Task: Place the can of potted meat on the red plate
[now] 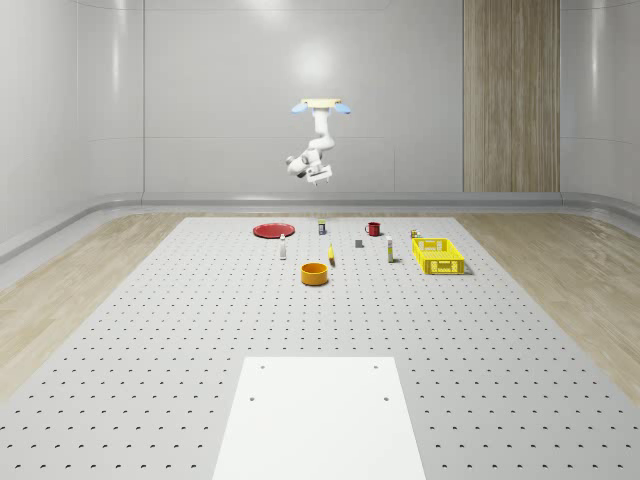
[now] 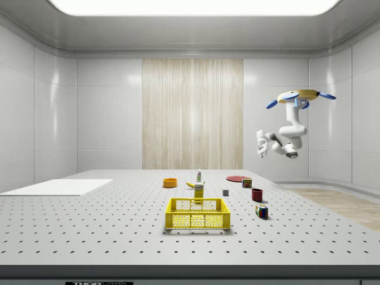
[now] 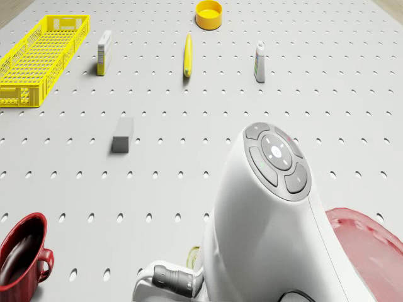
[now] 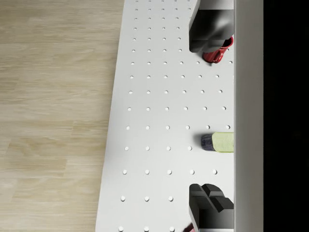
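Note:
The potted meat can (image 1: 322, 227), small with a blue and yellow label, stands on the perforated table between the red plate (image 1: 272, 231) and a red mug (image 1: 373, 229). The drone (image 1: 316, 105) hovers high above the can and plate, arm hanging below. My gripper (image 1: 318, 178) is open and empty, well above the table. In the wrist view the can (image 4: 218, 142) shows far below between the two spread fingers (image 4: 210, 31). The side view has the gripper (image 2: 260, 144) high over the can (image 2: 246, 183) and plate (image 2: 237, 178). The plate (image 3: 368, 248) shows beside the arm in the drone view.
On the table are a yellow crate (image 1: 438, 255), an orange bowl (image 1: 315, 273), a banana (image 1: 331, 257), a small bottle (image 1: 283, 249), a grey cube (image 1: 359, 243), a box (image 1: 391, 252) and a colour cube (image 2: 261, 211). A white panel (image 1: 318, 415) lies at the near end. Wood floor (image 4: 53, 116) borders the table.

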You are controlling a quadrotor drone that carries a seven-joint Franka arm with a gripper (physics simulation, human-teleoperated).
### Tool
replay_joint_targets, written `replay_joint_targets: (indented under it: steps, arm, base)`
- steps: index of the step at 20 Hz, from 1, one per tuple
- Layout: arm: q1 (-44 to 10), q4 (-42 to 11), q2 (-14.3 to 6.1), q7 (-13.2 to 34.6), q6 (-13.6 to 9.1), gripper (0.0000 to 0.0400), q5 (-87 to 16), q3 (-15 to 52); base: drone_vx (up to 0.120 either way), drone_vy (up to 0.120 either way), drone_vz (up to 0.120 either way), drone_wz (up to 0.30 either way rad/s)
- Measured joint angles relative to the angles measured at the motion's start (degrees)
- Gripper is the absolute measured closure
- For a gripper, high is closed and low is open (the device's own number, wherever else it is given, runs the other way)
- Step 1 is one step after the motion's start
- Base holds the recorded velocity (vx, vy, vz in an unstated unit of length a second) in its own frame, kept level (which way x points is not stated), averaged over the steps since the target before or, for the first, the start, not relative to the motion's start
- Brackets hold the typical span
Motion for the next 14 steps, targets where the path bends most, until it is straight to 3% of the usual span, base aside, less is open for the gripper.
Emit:
replay_joint_targets:
  steps: [6,11,14]
  arm:
    - [-7.54,-1.18,-3.10,4.96,-2.78,0.0000,-3.69,3.66]
    - [-10.36,-1.33,-5.08,6.94,-2.89,0.0000,-4.08,5.13]
    - [-11.36,-1.32,-6.14,7.69,-2.50,0.0000,-3.88,5.74]
  base:
    - [0.120,0.000,-0.120,0.000]
    - [0.120,0.000,-0.120,0.000]
    - [0.027,0.040,-0.120,0.000]
